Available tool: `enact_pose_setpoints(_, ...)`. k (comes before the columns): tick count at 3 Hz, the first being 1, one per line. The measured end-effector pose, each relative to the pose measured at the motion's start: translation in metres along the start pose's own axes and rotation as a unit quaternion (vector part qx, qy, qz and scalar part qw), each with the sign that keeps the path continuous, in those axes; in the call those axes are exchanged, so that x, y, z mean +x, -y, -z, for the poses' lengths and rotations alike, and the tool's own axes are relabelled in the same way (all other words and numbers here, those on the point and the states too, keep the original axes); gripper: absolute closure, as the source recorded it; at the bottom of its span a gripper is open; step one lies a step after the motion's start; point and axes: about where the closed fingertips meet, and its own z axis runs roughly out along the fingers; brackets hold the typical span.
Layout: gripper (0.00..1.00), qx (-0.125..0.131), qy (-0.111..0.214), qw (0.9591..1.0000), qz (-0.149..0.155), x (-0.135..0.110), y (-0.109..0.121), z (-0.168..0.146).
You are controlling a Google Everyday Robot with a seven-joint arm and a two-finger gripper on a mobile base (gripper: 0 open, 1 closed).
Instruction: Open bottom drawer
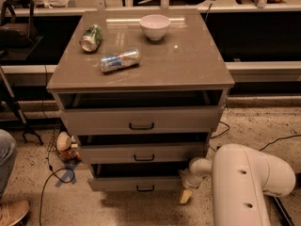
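The bottom drawer (117, 183) is the lowest of three grey-tan fronts and has a small black bar handle (145, 188). It stands pulled out a little, with a dark gap above its front. My gripper (185, 195) is at the drawer's right end, low near the floor, on the end of the white arm (244, 187) that fills the lower right. It is to the right of the handle and not on it.
The middle drawer (141, 153) and top drawer (141, 120) are also slightly out. On the cabinet top lie a white bowl (154, 26), a green can (91, 37) and a blue-silver can (120, 60). A person's leg and shoe (9, 206) are at the lower left; cables cross the floor.
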Motion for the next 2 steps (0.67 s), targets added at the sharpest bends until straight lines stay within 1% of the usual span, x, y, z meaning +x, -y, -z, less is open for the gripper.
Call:
enact_pose_setpoints(1,0.39,0.008,-0.003,0.9999,0.011,-0.005,-0.002,0.008)
enact_pose_setpoints(2,0.62,0.023,-0.003,0.9993,0.030,-0.016,-0.011,0.023)
